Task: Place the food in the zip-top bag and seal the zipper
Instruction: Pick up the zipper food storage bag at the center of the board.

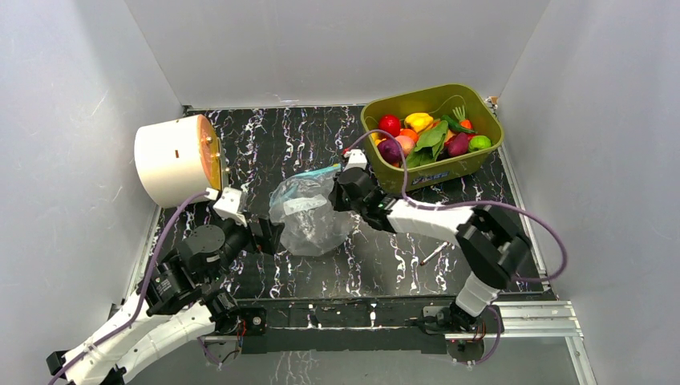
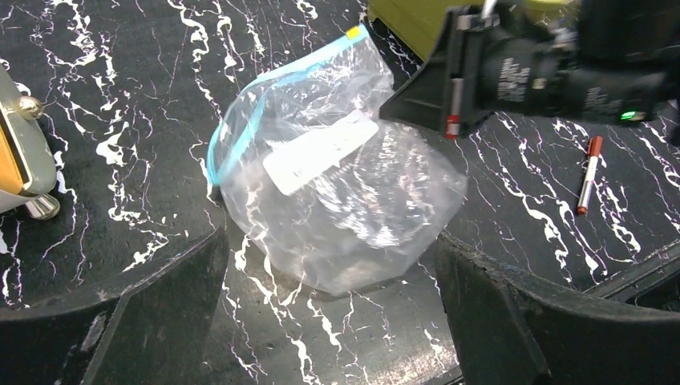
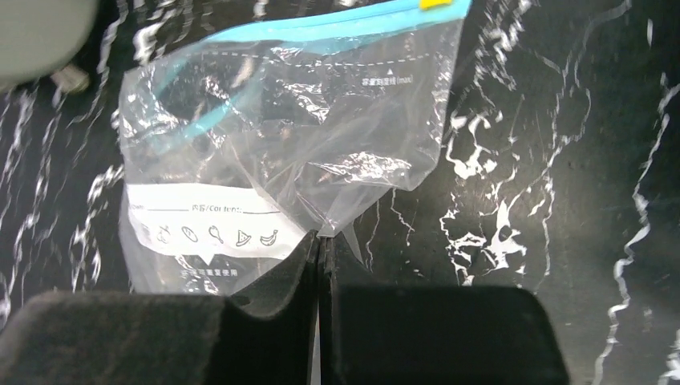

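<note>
Table (image 1: pixel 377 265): black marble-patterned top with white veins, walled in by pale panels on three sides.
White drum (image 1: pixel 168 159): lies on its side at the far left, its orange face turned toward the middle of the table.
Olive-green tub (image 1: pixel 473 164): stands at the far right corner, well apart from the drum.
Zip-top bag (image 1: pixel 309 215): clear and puffed up, resting mid-table between the two grippers, its sealing edge on the far side, toward the back wall.
Left gripper (image 2: pixel 330 245): fingers spread wide, just beside the bag's near-left end; whether they touch it I cannot tell.
Right gripper (image 3: pixel 321 241): fingers pressed together, pinching a fold of the bag's plastic at its right side.
Food (image 1: pixel 429 132): red, yellow, orange, purple and green toy pieces piled together inside the tub.
Zipper (image 3: pixel 321 32): light-blue strip with a yellow tab at one end; part of it curves away from the edge, so the mouth appears to gape there.
Label (image 2: pixel 321 151): white panel on the bag's upper face.
Pen (image 2: pixel 589 172): red and white, lying on the table right of the bag, near the right arm.
</note>
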You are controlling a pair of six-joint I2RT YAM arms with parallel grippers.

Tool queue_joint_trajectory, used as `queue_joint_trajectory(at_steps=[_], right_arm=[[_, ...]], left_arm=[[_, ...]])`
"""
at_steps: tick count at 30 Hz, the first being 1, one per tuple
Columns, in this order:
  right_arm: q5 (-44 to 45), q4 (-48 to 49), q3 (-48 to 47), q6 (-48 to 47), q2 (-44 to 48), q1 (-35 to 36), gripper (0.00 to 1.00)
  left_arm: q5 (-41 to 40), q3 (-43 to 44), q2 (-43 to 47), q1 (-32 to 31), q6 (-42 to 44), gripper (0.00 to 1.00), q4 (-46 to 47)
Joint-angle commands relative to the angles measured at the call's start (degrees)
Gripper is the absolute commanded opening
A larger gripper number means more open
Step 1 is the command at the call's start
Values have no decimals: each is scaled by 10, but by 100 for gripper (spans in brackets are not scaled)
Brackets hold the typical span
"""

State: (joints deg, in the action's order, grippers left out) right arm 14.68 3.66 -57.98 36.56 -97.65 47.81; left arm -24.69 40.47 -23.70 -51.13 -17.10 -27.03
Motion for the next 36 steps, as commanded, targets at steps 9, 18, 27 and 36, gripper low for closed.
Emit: queue_joint_trajectory(at_steps=[9,18,27,36], right_arm=[[-192,1,82,-339,241,-3,0],[-386,-111,104,-457,419,-3,0],[-505,-141,145,-485,529,-3,0],[-534,-138,159,-508,555,-3,0]], left_arm=[[83,7,-37,-3,-51,93,9],[278,107,-178,-2,-100,85,-8],[334,136,-205,-2,-82,83,13],[342,131,-157,-2,-56,86,19]])
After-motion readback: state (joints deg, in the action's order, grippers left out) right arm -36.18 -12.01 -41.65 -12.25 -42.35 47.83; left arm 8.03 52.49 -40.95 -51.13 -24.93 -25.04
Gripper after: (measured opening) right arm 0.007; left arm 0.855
